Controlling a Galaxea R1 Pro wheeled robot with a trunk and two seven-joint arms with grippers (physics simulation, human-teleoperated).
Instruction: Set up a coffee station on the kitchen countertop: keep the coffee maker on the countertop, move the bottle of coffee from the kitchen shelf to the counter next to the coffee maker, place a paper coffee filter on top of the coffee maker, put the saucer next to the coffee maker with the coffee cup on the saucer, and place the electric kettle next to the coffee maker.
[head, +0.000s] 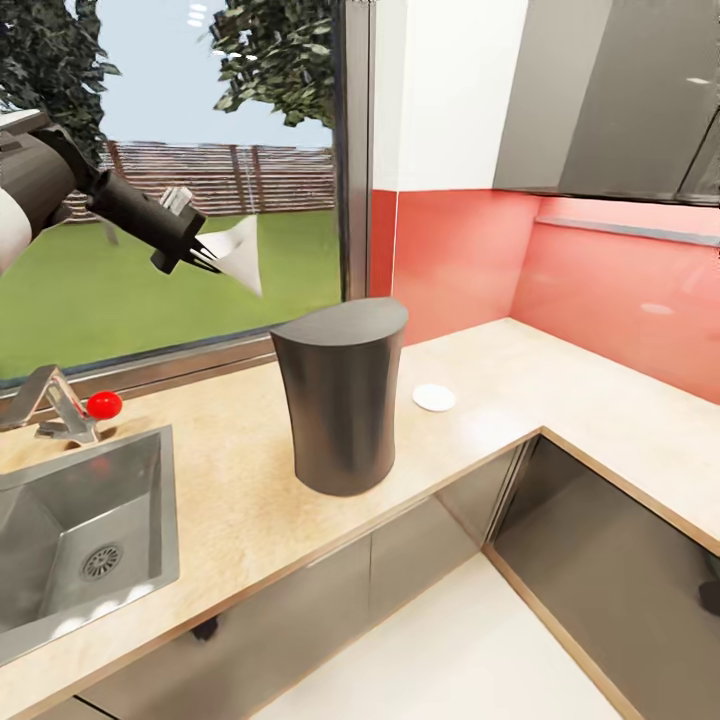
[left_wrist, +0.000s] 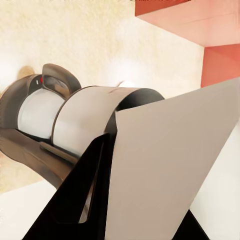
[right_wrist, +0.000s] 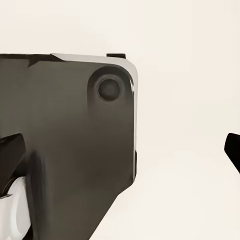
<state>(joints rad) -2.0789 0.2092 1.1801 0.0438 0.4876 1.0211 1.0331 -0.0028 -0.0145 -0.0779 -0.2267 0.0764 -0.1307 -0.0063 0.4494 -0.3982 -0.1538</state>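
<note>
The coffee maker (head: 342, 395), a tall dark tapered body with a slanted flat top, stands on the beige countertop (head: 240, 490). Up and to its left, in front of the window, my left gripper (head: 203, 260) is shut on a white paper coffee filter (head: 238, 254) that hangs well above the counter. In the left wrist view the filter (left_wrist: 170, 165) is a large pale sheet between the dark fingers (left_wrist: 95, 200), with the coffee maker (left_wrist: 55, 120) below. A small white saucer (head: 434, 397) lies on the counter right of the coffee maker. My right gripper (right_wrist: 122, 160) is open.
A steel sink (head: 70, 540) with a faucet (head: 55, 400) and a red knob (head: 104, 404) sits at the counter's left. The counter turns a corner along the red backsplash (head: 600, 290). Grey wall cabinets (head: 610, 95) hang above. A dark panel (right_wrist: 70, 150) lies under the right wrist.
</note>
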